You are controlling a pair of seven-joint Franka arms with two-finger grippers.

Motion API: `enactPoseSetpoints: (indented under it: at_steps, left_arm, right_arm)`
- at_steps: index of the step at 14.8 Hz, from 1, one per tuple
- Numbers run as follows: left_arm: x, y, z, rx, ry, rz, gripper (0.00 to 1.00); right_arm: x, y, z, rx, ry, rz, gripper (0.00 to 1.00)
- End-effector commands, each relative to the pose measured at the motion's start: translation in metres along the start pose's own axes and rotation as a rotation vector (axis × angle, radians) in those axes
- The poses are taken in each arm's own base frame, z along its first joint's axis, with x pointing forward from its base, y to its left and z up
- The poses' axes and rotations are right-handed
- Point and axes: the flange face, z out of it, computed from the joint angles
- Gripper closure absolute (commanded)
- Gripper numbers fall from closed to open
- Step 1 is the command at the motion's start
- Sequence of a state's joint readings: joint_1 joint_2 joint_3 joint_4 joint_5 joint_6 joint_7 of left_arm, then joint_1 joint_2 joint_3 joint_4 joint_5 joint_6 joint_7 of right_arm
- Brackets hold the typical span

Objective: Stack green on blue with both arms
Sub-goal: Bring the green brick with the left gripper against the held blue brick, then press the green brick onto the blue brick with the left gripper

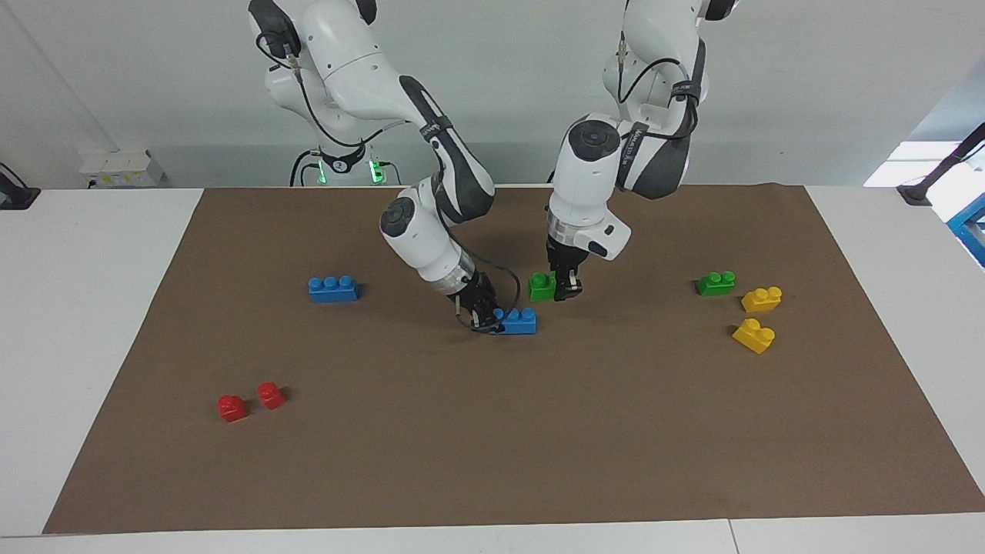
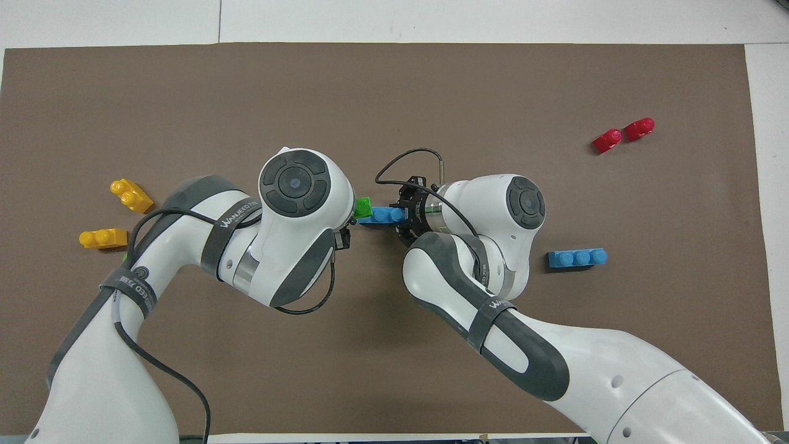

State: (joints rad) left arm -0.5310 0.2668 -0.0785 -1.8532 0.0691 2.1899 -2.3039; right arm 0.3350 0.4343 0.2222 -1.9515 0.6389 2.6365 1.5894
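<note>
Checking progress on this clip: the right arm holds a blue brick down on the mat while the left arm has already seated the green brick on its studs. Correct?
Not quite. The right gripper does hold the blue brick on the mat, but the green brick is not seated: the facing view shows it in the left gripper, in the air above the blue brick's end.
</note>
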Motion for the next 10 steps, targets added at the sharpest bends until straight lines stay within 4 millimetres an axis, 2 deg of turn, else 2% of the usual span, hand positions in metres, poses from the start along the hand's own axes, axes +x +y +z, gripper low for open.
enactPoseSetpoints:
  at_steps: [1, 10]
  left_arm:
    - [-0.01, -0.005, 0.02, -0.028, 0.014, -0.021, 1.0]
    - [-0.022, -0.014, 0.027, -0.047, -0.004, -0.003, 1.0]
  right_arm:
    - [0.003, 0.002, 0.007, 0.013, -0.004, 0.02, 1.0]
    - [0.002, 0.001, 0.006, 0.014, -0.006, 0.019, 1.0]
